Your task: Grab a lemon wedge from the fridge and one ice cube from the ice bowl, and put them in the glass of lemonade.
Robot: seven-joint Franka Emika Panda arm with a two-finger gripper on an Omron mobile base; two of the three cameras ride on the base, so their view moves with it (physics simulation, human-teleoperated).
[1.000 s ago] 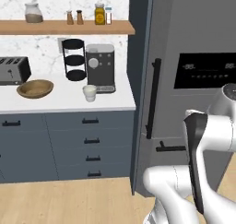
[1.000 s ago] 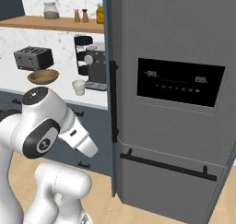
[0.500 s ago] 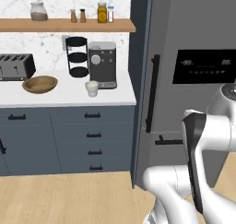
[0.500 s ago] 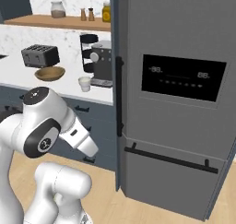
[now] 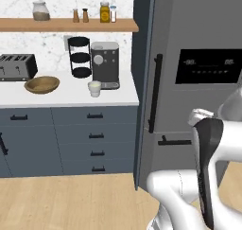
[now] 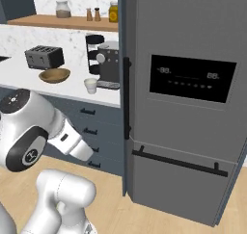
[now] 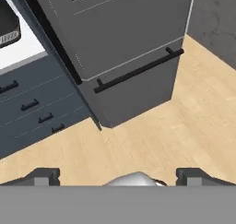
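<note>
The fridge (image 5: 189, 82) stands closed beside the white counter (image 5: 56, 97), where the glass of lemonade (image 5: 95, 88) sits before the coffee machine (image 5: 105, 65), the ice bowl (image 5: 41, 84) to its left. The gripper (image 7: 118, 174), jaws spread wide and empty, hangs over wooden floor (image 7: 152, 140).

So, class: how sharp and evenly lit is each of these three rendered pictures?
Left base view: soft, flat light, the fridge evenly grey. Right base view: its dispenser panel readout is too blurred to read. Hand view: the wooden floor is glare-free.
</note>
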